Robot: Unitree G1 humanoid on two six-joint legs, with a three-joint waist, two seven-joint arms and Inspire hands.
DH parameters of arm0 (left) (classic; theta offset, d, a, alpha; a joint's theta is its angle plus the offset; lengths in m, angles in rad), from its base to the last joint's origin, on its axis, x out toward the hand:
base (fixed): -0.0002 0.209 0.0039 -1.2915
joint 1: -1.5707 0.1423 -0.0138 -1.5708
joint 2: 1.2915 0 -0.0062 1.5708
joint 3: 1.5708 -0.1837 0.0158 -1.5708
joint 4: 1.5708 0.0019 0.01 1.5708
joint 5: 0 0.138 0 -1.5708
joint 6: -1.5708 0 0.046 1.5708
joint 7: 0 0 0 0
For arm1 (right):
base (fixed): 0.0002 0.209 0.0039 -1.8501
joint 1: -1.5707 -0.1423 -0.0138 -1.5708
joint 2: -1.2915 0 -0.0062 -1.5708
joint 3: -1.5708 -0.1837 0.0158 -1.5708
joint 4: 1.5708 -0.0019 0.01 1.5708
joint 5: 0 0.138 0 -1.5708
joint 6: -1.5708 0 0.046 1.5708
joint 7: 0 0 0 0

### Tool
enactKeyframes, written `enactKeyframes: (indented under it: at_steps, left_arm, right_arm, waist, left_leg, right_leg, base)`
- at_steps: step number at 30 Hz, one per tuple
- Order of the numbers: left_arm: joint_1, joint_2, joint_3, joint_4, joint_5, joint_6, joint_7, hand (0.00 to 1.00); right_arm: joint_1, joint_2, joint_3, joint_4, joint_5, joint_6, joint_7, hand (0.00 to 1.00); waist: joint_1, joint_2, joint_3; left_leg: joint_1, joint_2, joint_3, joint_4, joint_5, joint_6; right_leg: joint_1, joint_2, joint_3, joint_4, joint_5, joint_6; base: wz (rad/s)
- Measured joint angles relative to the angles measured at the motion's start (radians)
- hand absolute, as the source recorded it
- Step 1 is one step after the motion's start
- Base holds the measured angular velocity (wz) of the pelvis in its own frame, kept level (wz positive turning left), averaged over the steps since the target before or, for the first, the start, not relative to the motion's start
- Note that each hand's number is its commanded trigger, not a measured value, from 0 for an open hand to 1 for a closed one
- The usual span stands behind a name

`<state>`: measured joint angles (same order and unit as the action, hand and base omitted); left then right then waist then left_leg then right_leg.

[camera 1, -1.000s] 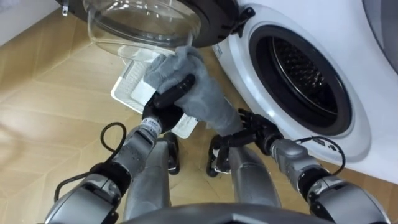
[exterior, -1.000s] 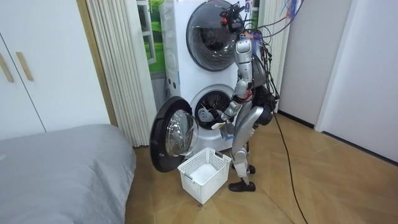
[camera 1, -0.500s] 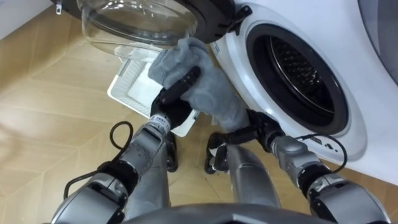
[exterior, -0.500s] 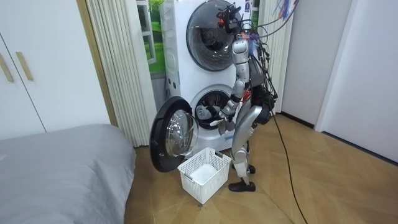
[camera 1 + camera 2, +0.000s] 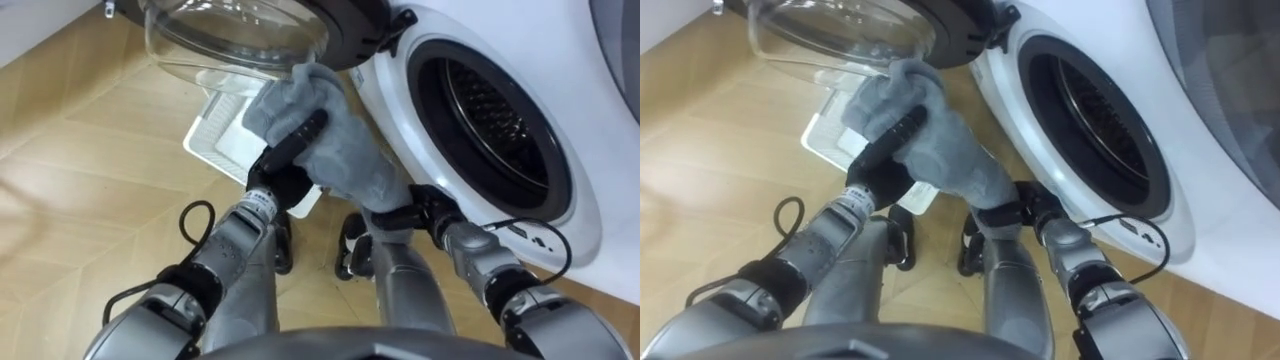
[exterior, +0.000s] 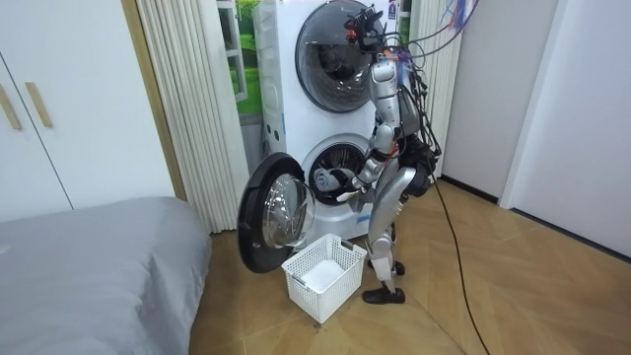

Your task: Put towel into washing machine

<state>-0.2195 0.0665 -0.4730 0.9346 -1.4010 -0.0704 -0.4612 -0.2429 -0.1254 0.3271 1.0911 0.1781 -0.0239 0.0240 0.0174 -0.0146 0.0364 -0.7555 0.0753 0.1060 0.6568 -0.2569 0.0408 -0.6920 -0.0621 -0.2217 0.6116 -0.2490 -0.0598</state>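
Drooping grey towel [image 5: 340, 150], bunched in left hand [image 5: 283, 165].

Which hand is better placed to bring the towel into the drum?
Probably the right hand: it is closing on the towel low down, nearest the drum opening. The left hand grips its top, beside the door.

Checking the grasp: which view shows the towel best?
The left eye view: the towel shows large and close, the left hand curled round it, its lower end at the right hand. The right eye view shows the same. The room view gives a small grey bundle before the drum.
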Motion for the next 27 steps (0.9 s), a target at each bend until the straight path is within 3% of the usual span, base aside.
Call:
enactKeyframes:
  at_steps: [1, 2, 9, 12, 16, 20, 27]
  left_arm:
    - [0.004, 0.005, 0.000, 0.009, 0.001, 0.000, -0.008, 0.32]
    - [0.008, 0.010, 0.000, 0.009, 0.001, 0.000, -0.011, 0.00]
    - [0.019, 0.041, 0.002, 0.031, 0.028, -0.003, 0.000, 0.00]
    - [0.019, 0.048, 0.025, 0.037, 0.153, -0.015, 0.032, 0.00]
    - [0.021, 0.048, 0.063, 0.048, 0.404, -0.045, 0.120, 0.00]
    - [0.019, 0.036, 0.121, 0.048, 0.592, -0.052, 0.233, 0.00]
    - [0.021, 0.008, 0.119, 0.056, 0.677, -0.073, 0.356, 0.00]
  right_arm:
    - [0.000, -0.001, 0.000, 0.000, -0.005, 0.000, 0.000, 1.00]
    - [0.005, -0.002, 0.001, 0.001, -0.007, 0.000, 0.000, 1.00]
    - [0.013, -0.004, 0.005, 0.000, 0.013, -0.001, -0.021, 1.00]
    - [0.012, -0.004, 0.001, 0.008, 0.051, -0.001, -0.046, 1.00]
    - [0.014, -0.011, 0.001, 0.026, 0.140, -0.011, -0.067, 1.00]
    - [0.021, -0.024, 0.001, 0.032, 0.237, -0.011, -0.067, 1.00]
    - [0.048, -0.027, 0.001, 0.033, 0.485, -0.010, -0.076, 1.00]
  waist:
    - [0.006, 0.000, 0.0001]
    - [0.010, 0.001, 0.0005]
    - [0.015, 0.004, 0.0017]
    - [0.018, 0.007, 0.0031]
    - [0.022, 0.026, 0.0123]
    - [0.039, 0.030, 0.0120]
    - [0.040, 0.032, 0.0109]
  left_leg:
    - [0.000, 0.000, 0.000, 0.000, 0.001, -0.002]
    - [0.000, -0.001, 0.000, -0.001, 0.001, -0.003]
    - [0.000, -0.001, 0.001, -0.005, 0.004, -0.008]
    - [-0.001, -0.001, 0.002, -0.006, 0.004, -0.008]
    - [-0.001, -0.002, 0.002, -0.007, 0.004, -0.008]
    - [-0.004, -0.001, 0.016, -0.016, 0.005, -0.009]
    - [-0.005, -0.004, 0.024, -0.006, 0.006, -0.009]
  right_leg:
    - [-0.002, 0.000, 0.002, 0.002, -0.001, -0.002]
    - [-0.003, 0.000, 0.002, 0.004, -0.002, -0.003]
    - [-0.007, -0.003, -0.001, 0.012, -0.009, -0.009]
    - [-0.008, -0.002, 0.001, 0.011, -0.009, -0.009]
    - [-0.009, -0.003, 0.001, 0.010, -0.009, -0.009]
    - [-0.026, -0.002, 0.017, 0.014, -0.009, -0.009]
    - [-0.029, -0.006, 0.025, 0.018, -0.009, -0.008]
  base:
    - [0.00]
    - [0.00]
    - [0.02]
    - [0.00]
    - [0.00]
    - [-0.08]
    - [-0.02]
